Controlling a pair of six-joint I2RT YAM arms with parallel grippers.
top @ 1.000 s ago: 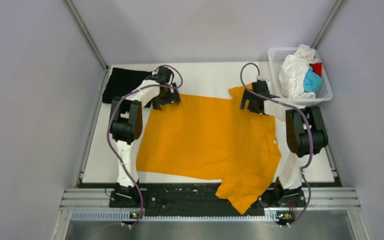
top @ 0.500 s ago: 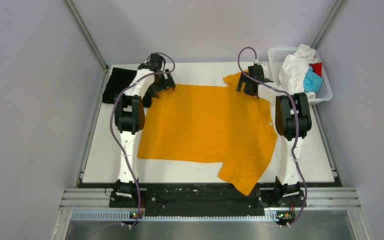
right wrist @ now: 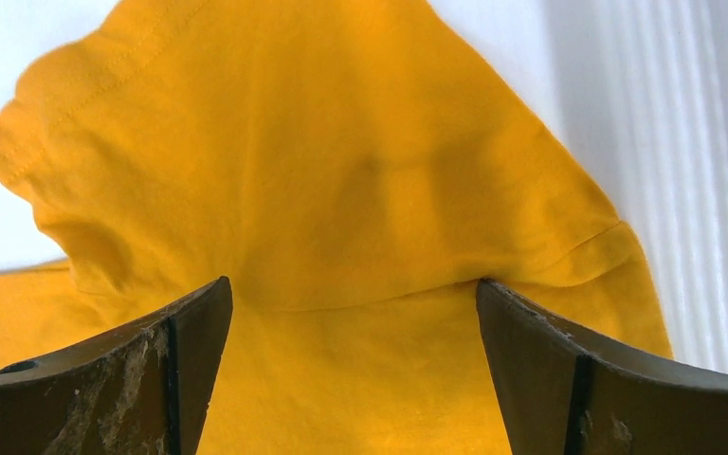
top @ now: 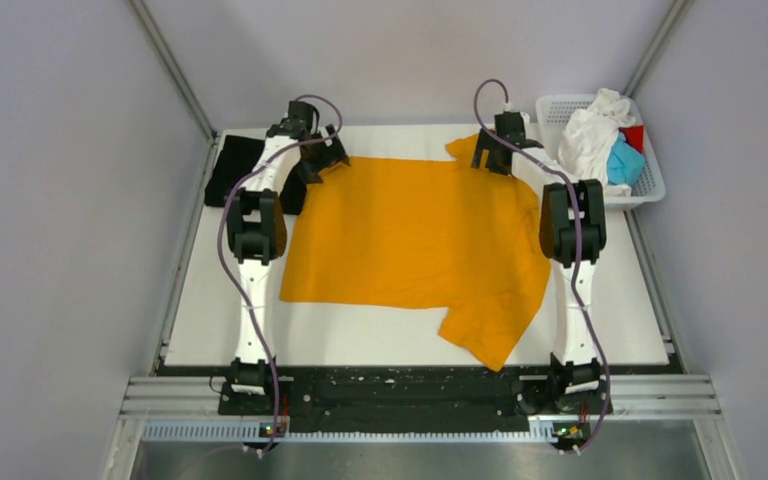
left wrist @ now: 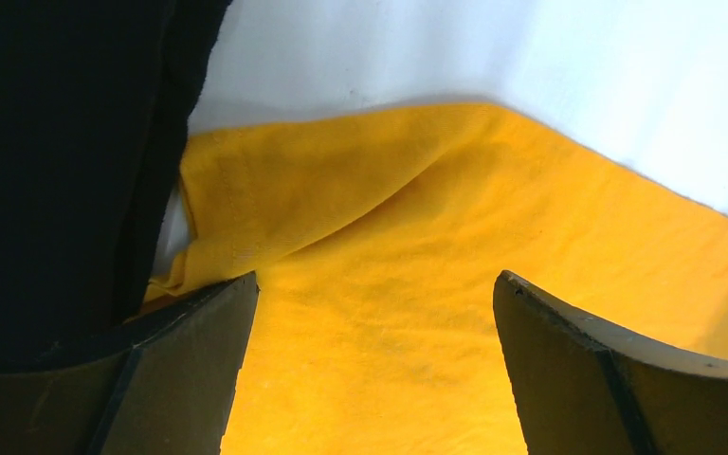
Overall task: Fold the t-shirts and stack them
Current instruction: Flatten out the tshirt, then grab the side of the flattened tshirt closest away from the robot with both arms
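since both pincers hang spread and empty, left pincer (top: 317, 155) over the far hem corner and right pincer (top: 493, 155) over the far sleeve, the orange shirt (top: 410, 235) looks laid out flat for folding. it lies across the desk (top: 360, 345), near sleeve crumpled toward the front edge, hem just beside the black shirt (top: 232, 165). other shirts (top: 588, 145) wait heaped in the basket (top: 652, 187), far right.

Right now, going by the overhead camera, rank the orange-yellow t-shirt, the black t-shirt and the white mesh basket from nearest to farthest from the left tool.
From the left tool:
1. orange-yellow t-shirt: directly beneath the open tool, at the shirt's far left corner.
2. black t-shirt: just to the tool's left, by the table's far left corner.
3. white mesh basket: across the table, at the far right corner.
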